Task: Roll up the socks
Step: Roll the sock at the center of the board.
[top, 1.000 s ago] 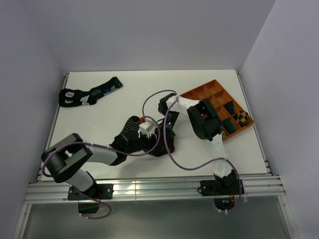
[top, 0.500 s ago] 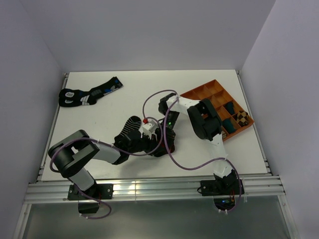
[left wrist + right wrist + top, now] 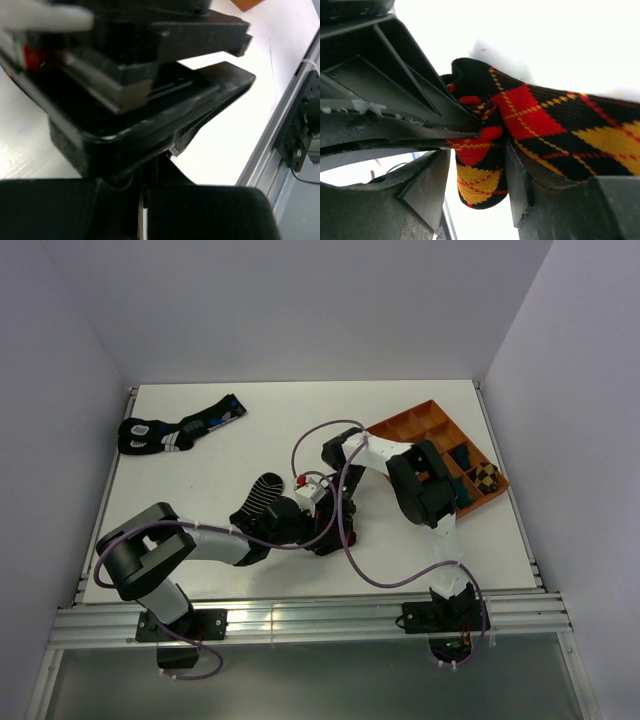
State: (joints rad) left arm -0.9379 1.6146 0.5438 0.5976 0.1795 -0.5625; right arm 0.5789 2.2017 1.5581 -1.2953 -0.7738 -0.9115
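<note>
Compared with a second ago, shows left claw (image 3: 144, 185) pushed further right and snapped closed, right claw (image 3: 477, 185) spread wider. Places both claws together mid-way across the tabletop (image 3: 220, 455), just ahead of the arm bases. Finds left claw clenched, tips seemingly biting a fold of the argyle sock (image 3: 530, 115) in the right wrist view. Finds right claw released, fingers (image 3: 520, 185) standing either side of that sock's bunched, hanging end, with a sliver of daylight on one side. Hides the argyle sock beneath the claws from overhead. Leaves the striped sock (image 3: 262, 488) lying flat on the tabletop just beside the left wrist, gripped by neither claw. Suggests an early stage: one end of the argyle sock bunched or folded over, no tight roll visible, striped sock not yet joined in. Still needs the pair wound into one bundle.
</note>
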